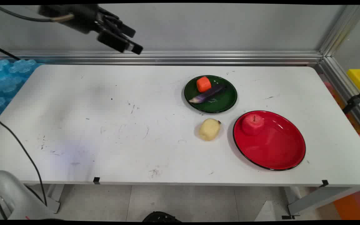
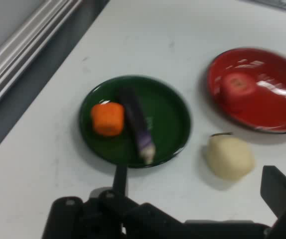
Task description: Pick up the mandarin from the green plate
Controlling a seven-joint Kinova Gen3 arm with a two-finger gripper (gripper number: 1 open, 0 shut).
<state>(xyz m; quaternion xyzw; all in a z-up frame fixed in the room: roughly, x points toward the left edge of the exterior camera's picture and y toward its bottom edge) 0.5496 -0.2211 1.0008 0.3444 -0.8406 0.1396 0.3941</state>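
Nearest the table's front edge (image 1: 180, 179), on its right side, lies a big red plate (image 1: 277, 150) with a black rim. A red apple (image 1: 252, 123) sits inside it, stem up, against the plate's far left part; the remainder of the plate is bare and glossy. Just left of that plate, directly on the white tabletop and touching neither dish, rests a pale yellowish pear (image 1: 209, 129), a lumpy oval with a small dark tip at one end.

Beyond the pear is a smaller dark green plate (image 1: 227, 103). Two things lie in it: an orange block-shaped piece (image 1: 203, 84) at the far edge, and a slim purple eggplant (image 1: 206, 94) laid slantwise across the middle, its pale end pointing toward the plate's left rim. The orange piece and the eggplant look to be touching or very nearly so.

Farther back and well to the left, high above the table near the aluminium rail along the wall, hangs the black gripper (image 1: 130, 42). It holds nothing and touches nothing. From the hand camera one finger (image 2: 282, 196) rises at the lower right with the linkage spread wide at the bottom, so the claw stands apart. That camera looks toward the green plate (image 2: 170, 119), with the pear (image 2: 230, 157) and red plate (image 2: 277, 107) to one side.
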